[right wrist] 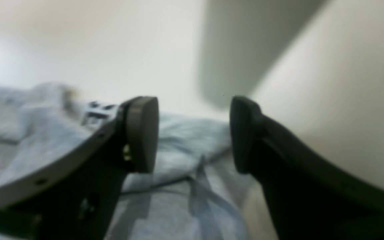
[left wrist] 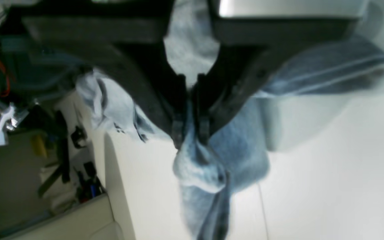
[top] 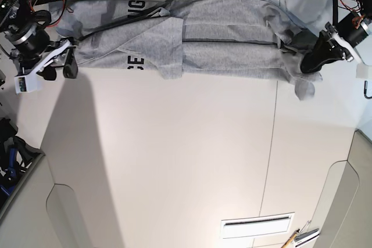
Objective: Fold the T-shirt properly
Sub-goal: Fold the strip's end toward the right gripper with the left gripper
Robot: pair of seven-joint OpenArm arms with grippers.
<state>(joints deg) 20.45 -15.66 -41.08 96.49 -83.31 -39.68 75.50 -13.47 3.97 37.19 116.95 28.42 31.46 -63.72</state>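
Observation:
The grey T-shirt (top: 226,45) lies bunched in a long band along the far edge of the white table (top: 174,161), with black letters showing at its left part. My left gripper (top: 308,67) is at the shirt's right end. In the left wrist view the left gripper (left wrist: 190,135) is shut on a bunched fold of the shirt (left wrist: 238,143), which hangs below the fingers. My right gripper (top: 61,72) is at the shirt's left end. In the right wrist view the right gripper (right wrist: 193,133) is open and empty, with the shirt (right wrist: 178,140) lying just beyond the fingertips.
A vent slot (top: 256,225) sits in the table near the front edge. A seam (top: 270,143) runs down the table's right part. Tools and cables (top: 9,161) lie off the table's left side. The table's left edge (left wrist: 112,186) shows in the left wrist view.

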